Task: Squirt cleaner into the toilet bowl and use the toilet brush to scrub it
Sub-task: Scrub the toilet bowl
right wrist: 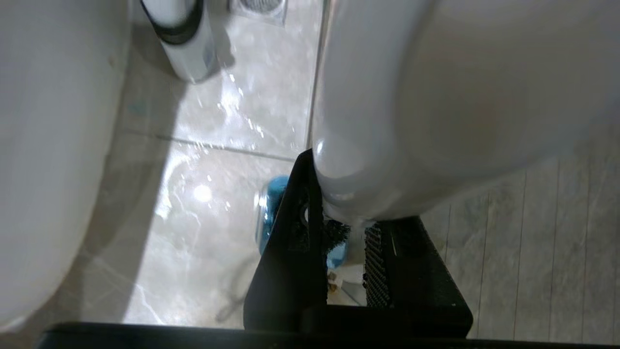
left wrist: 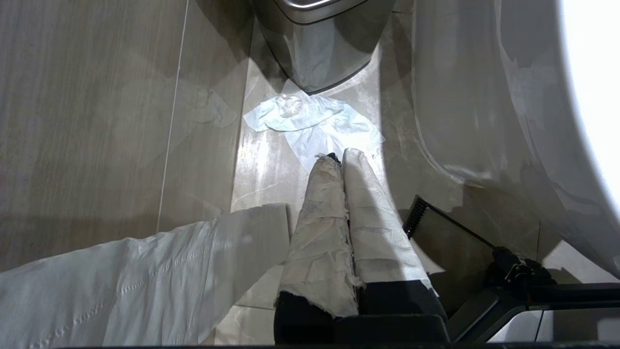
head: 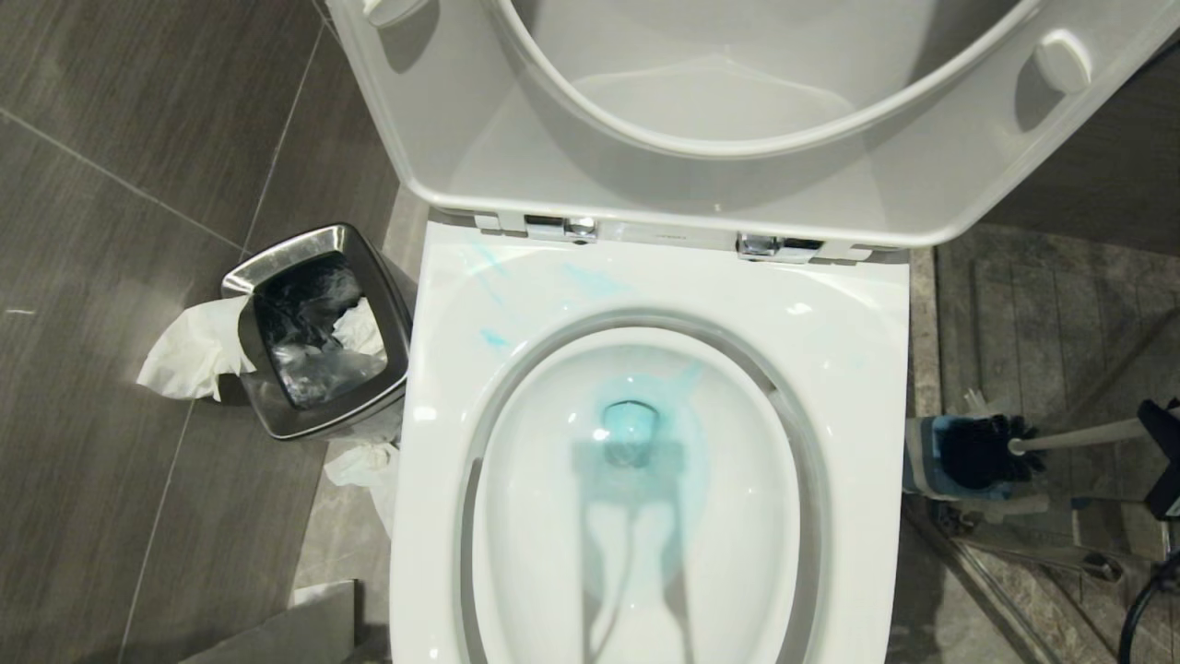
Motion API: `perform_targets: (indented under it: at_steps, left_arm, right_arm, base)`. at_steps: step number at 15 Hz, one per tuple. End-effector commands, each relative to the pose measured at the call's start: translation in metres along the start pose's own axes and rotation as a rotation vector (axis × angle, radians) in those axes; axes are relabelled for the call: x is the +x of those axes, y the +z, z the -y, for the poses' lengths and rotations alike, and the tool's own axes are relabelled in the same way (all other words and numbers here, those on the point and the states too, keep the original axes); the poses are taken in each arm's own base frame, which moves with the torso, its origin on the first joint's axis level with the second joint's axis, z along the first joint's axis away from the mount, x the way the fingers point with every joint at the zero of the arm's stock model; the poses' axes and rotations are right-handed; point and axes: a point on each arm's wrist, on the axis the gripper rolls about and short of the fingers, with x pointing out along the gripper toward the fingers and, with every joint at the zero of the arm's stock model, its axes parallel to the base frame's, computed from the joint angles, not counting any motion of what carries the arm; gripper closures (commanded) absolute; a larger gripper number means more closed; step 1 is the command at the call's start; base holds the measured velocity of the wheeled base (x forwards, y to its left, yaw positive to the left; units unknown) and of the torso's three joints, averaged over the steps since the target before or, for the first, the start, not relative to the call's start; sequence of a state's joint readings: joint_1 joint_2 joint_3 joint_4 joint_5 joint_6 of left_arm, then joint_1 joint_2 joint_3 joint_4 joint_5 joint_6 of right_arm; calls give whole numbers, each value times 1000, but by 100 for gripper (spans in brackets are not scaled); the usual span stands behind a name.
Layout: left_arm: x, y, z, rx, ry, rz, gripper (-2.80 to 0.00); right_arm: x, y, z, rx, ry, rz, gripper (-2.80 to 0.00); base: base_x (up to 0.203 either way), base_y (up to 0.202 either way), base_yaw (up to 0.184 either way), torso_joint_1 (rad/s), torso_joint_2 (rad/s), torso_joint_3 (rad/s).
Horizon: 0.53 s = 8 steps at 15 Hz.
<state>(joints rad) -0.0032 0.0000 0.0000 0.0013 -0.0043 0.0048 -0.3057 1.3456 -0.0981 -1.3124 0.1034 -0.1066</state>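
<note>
The toilet bowl [head: 857,369] stands with seat and lid raised. Turquoise cleaner [head: 636,433] tints the basin around the drain, and pale streaks lie on the rim's far left. The toilet brush [head: 1060,438] is to the right of the bowl, its dark bristle head [head: 982,452] at the blue-and-grey base [head: 926,461]. My right gripper [head: 1163,443] is shut on the white handle [right wrist: 411,121]. In the right wrist view the gripper [right wrist: 346,213] frames the bristles [right wrist: 335,231] and the blue base [right wrist: 269,213]. My left gripper [left wrist: 339,157], fingers wrapped in white, hangs shut and empty low beside the bowl.
A steel waste bin [head: 277,267] with a dark liner and tissue stands left of the bowl; crumpled tissue [left wrist: 310,121] lies on the floor before it. A white cylinder with a dark band [right wrist: 181,43] stands on the wet tiles. A black cable [head: 1143,609] runs at far right.
</note>
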Motion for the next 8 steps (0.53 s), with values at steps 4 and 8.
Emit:
perform_targets:
  at_steps: [4, 8]
  left_arm:
    - [0, 0, 0, 0, 0, 0, 0]
    - [0, 0, 0, 0, 0, 0, 0]
  right_arm:
    - [-46, 75, 3, 46, 25, -62, 0]
    - [-68, 126, 6, 99, 33, -17, 0]
  base:
    - [0, 0, 0, 0, 0, 0]
    - [0, 0, 0, 0, 0, 0]
